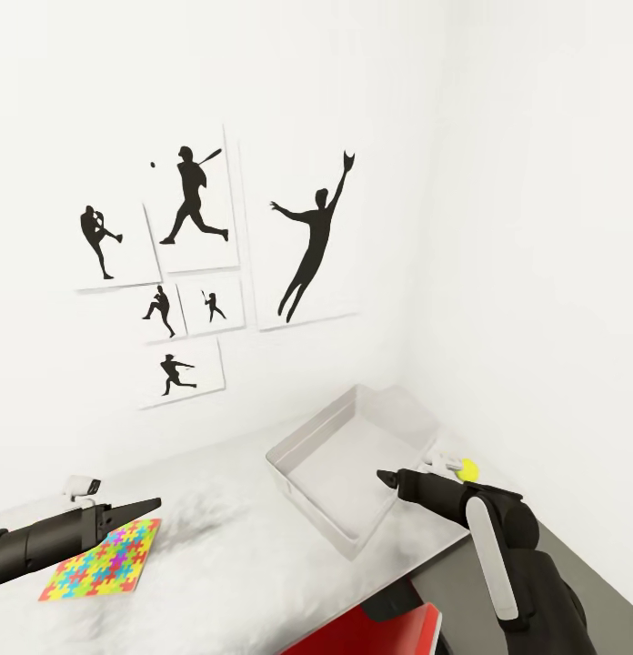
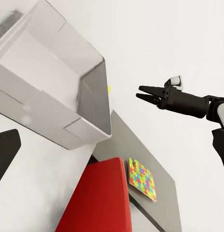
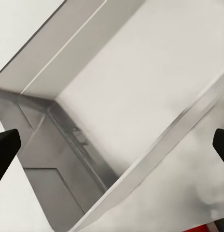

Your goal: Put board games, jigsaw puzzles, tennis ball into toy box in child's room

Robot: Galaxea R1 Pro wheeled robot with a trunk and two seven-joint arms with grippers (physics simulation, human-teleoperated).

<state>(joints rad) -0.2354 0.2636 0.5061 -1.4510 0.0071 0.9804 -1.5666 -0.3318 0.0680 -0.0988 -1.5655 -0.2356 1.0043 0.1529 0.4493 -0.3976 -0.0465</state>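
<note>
Both grippers are in my head camera: the right gripper (image 1: 386, 477) hangs over the near corner of the grey toy box (image 1: 309, 430) with nothing in it, though I cannot tell its opening from this angle; the left gripper (image 1: 151, 503) hovers above the jigsaw puzzle (image 1: 104, 560), which lies flat on the white table (image 1: 235, 564), and its fingers are wide open and hold nothing. A tennis ball (image 1: 467, 469) sits just past the box's right corner, a red chair (image 1: 389, 634) below the table edge.

From my left wrist camera I see the toy box (image 2: 88, 96), the red chair (image 2: 100, 200), a puzzle (image 2: 142, 179) and the other gripper (image 2: 141, 92).

From my right wrist camera, two dark fingertips (image 3: 6, 150) stand wide apart on either side of the box's bare interior (image 3: 136, 82).
</note>
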